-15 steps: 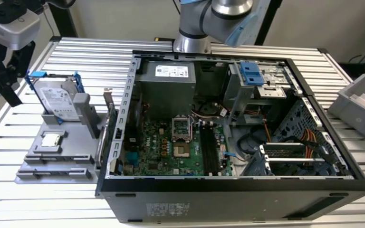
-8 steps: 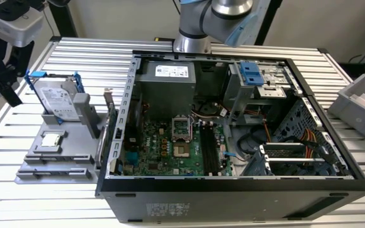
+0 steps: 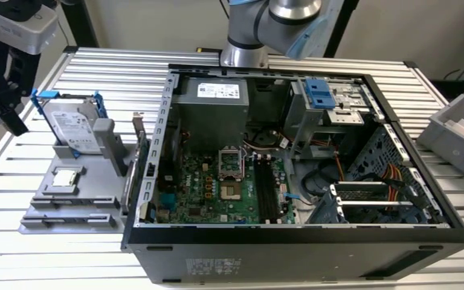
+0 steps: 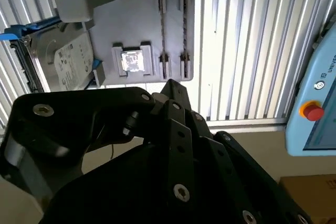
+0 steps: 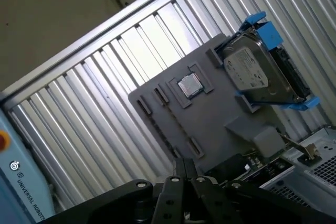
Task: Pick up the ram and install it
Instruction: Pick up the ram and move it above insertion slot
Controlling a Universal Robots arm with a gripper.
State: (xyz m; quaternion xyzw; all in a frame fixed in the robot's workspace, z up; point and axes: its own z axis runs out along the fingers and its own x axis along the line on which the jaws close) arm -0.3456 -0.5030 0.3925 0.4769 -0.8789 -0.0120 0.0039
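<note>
- My pincer (image 4: 170, 84) hangs over the bench (image 4: 247, 51), jaws pinched narrow with nothing between them.
- The ram (image 4: 185, 30) stands on edge in a slot of the grey holder (image 4: 131, 24), near the square chip (image 4: 132, 61).

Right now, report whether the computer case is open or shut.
Open. In the exterior view the case lies on its side with no cover, its motherboard exposed.
</note>
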